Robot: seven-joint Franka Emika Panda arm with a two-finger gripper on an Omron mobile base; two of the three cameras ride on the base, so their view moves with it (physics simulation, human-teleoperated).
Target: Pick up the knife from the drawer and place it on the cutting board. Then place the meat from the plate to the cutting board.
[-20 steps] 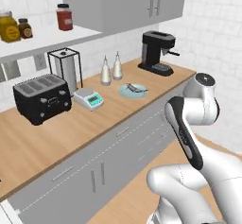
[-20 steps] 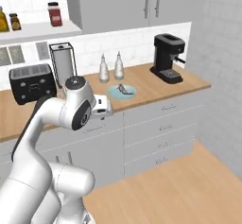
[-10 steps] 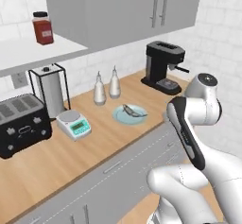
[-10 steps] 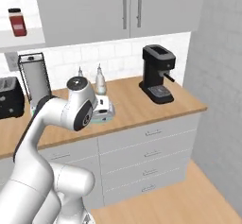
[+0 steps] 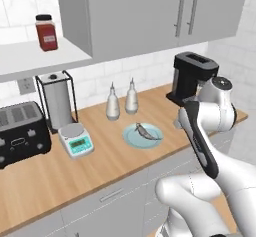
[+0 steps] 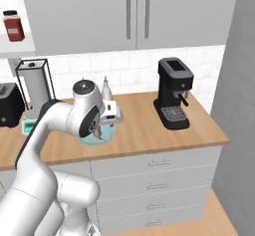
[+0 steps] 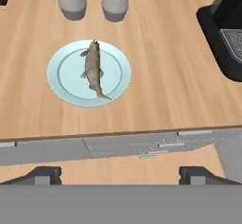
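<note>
The pale blue-green plate (image 7: pixel 89 73) lies flat on the wooden bench (image 7: pixel 156 67), a short way in from the front edge and roughly midway between that edge and the back wall. On it rests the meat (image 7: pixel 94 68), a small whole fish, brownish, lying lengthwise across the centre of the plate, entirely within the rim.

Two grey shaker bottles (image 5: pixel 121 101) stand upright side by side just behind the plate, toward the wall. A black coffee machine (image 5: pixel 191 77) stands near the right end of the bench, well apart from the plate. A small white digital scale (image 5: pixel 75 139) sits to the left of the plate. Behind it, an upright paper-towel holder (image 5: pixel 57 99) stands in a black wire frame. A black toaster (image 5: pixel 21 133) occupies the left end. A red-filled jar (image 5: pixel 47 32) stands on the wall shelf above.

The tool (image 7: pixel 121 175) is held above the front edge of the bench, over the drawer fronts (image 7: pixel 156 145). Its two dark fingertips (image 7: pixel 46 175) stand wide apart with nothing between them, touching nothing. The plate lies beyond them, toward the wall.

The drawers under the bench appear closed in the right base view.
</note>
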